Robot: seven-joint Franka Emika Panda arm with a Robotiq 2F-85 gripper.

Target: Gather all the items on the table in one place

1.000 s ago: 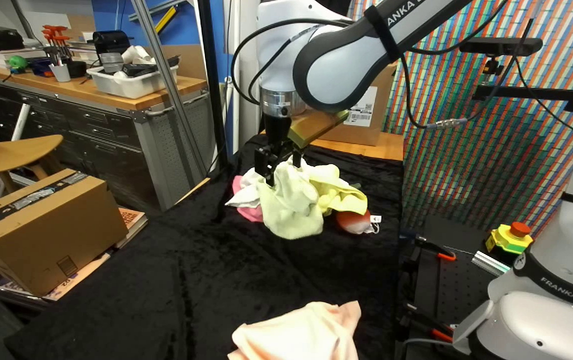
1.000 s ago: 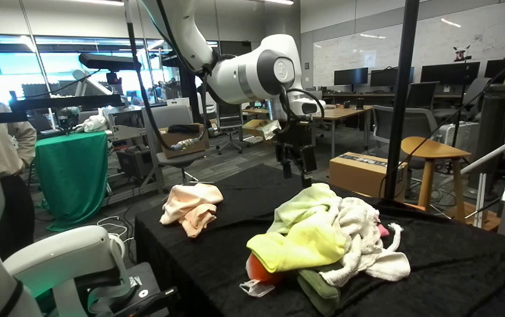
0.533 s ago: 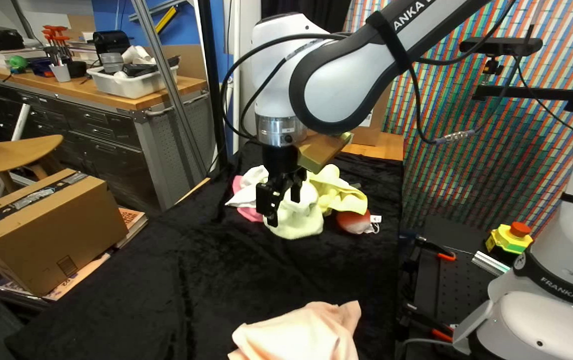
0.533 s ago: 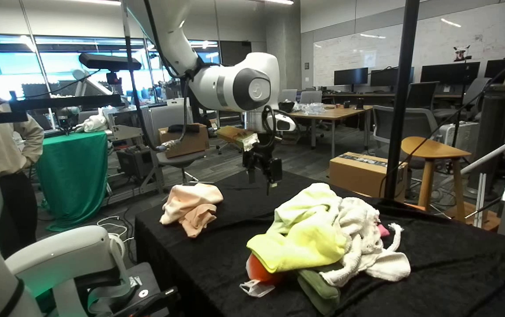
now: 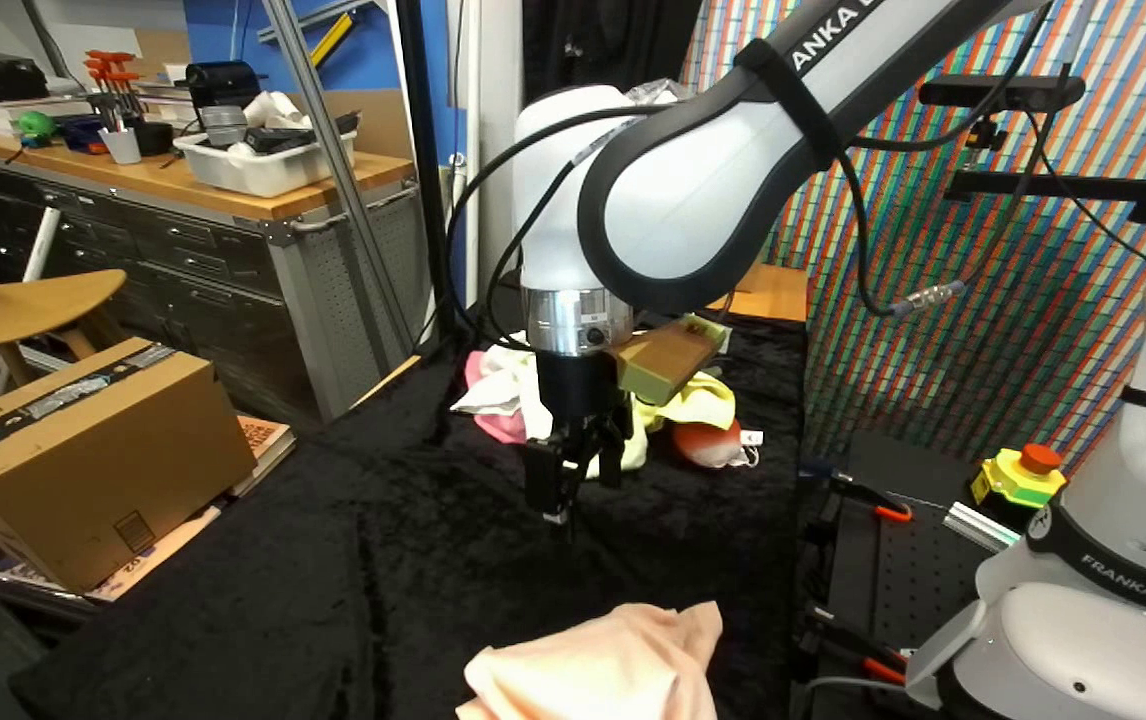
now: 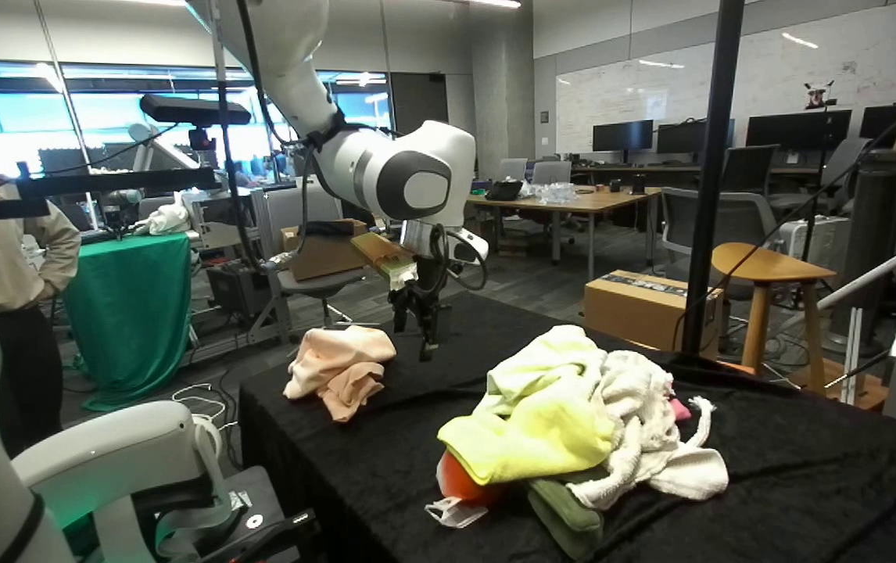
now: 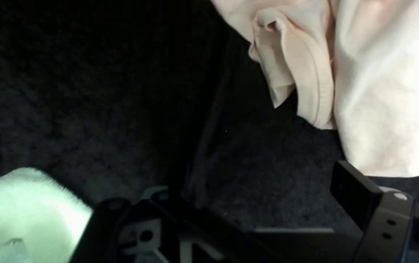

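Wrist view catches a crumpled peach cloth rag [image 7: 381, 98] on the bench draped in black fabric [image 6: 815, 477], and in both exterior views it lies well apart from the heap [image 6: 585, 414]. That heap bunches a pale yellow-green cloth [image 6: 542, 363], a bright yellow cloth [image 6: 534, 444], a white terry cloth [image 6: 636, 391] and a scrap of pink cloth [image 6: 680, 409], with a dark green cloth [image 6: 568, 520] and a rounded red-orange object [image 6: 462, 478] peeking out below. Between the two hangs the black two-fingered gripper [image 6: 414, 342], its jaws wide apart and nothing between them. Most of the gathering looks done to me; fetching the peach rag seems the step in hand. Next, the gripper should lower over a raised fold, pinch it, and carry the rag across to the heap.
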